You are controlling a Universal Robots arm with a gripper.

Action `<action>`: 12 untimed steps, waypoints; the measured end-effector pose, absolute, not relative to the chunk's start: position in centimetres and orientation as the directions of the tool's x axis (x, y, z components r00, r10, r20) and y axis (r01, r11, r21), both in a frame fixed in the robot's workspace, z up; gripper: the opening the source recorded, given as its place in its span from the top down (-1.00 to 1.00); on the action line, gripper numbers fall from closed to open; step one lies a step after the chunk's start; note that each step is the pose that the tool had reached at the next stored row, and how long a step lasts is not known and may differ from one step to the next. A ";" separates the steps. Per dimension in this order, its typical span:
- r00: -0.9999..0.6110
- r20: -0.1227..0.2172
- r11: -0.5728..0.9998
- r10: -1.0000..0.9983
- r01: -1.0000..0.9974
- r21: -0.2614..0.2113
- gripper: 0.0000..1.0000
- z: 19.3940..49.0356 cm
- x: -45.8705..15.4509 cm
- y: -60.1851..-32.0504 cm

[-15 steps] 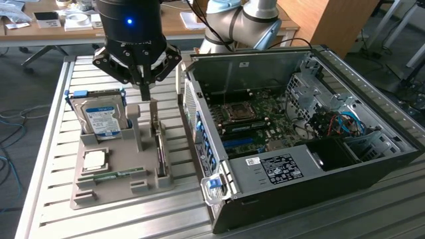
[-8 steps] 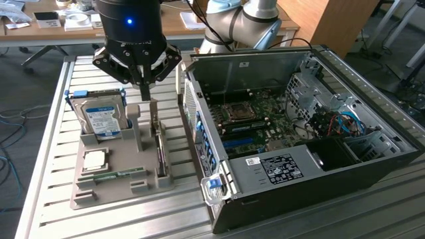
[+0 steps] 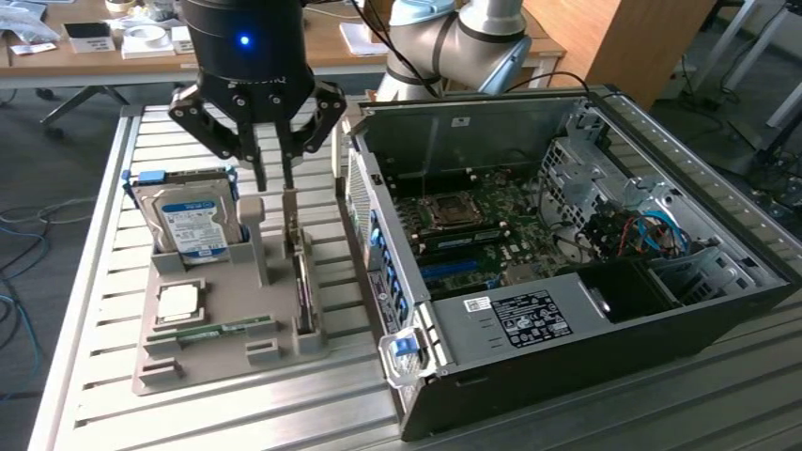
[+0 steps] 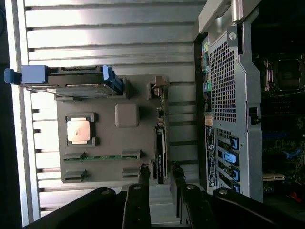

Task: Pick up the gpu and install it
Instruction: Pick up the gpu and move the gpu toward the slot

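gpu [image 4: 160, 157] on edge in tray [image 4: 107, 138], long axis along case [image 4: 238, 95] | fingers [image 4: 143, 195] apart, straddling it, ungripped

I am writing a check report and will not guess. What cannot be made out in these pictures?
- gpu: stands on edge in the holder; both views give its thin edge, so its faces are hidden.
- Motherboard slots: too small in the exterior view; dark and cut by the picture edge in the wrist view.
- Hard drive label: text too small in the exterior view.
- Gripper: its height over the gpu is unclear.
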State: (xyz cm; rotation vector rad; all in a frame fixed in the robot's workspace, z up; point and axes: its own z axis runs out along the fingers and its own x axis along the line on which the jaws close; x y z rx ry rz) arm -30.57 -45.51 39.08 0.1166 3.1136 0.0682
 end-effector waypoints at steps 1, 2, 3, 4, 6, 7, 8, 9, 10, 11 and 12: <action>-0.997 -0.023 0.996 0.075 0.074 0.045 0.29 39.1 -30.6 -45.5; -0.997 -0.023 0.996 0.075 0.074 0.045 0.29 39.1 -30.6 -45.5; -0.997 -0.023 0.996 0.075 0.074 0.045 0.18 39.1 -30.6 -45.5; -0.997 -0.023 0.996 0.075 0.074 0.045 0.18 39.1 -30.6 -45.5; -0.997 -0.023 0.996 0.075 0.074 0.045 0.05 39.1 -30.6 -45.5; -0.997 -0.023 0.996 0.075 0.074 0.045 0.05 39.1 -30.6 -45.5; -0.997 -0.023 0.996 0.075 0.074 0.045 0.05 39.1 -30.6 -45.5; -0.997 -0.023 0.996 0.075 0.074 0.045 0.05 39.1 -30.6 -45.5; -0.997 -0.023 0.996 0.075 0.074 0.045 0.05 39.1 -30.6 -45.5; -0.997 -0.023 0.996 0.075 0.074 0.045 0.05 39.1 -30.6 -45.5; -0.997 -0.023 0.996 0.075 0.074 0.045 0.05 39.1 -30.6 -45.5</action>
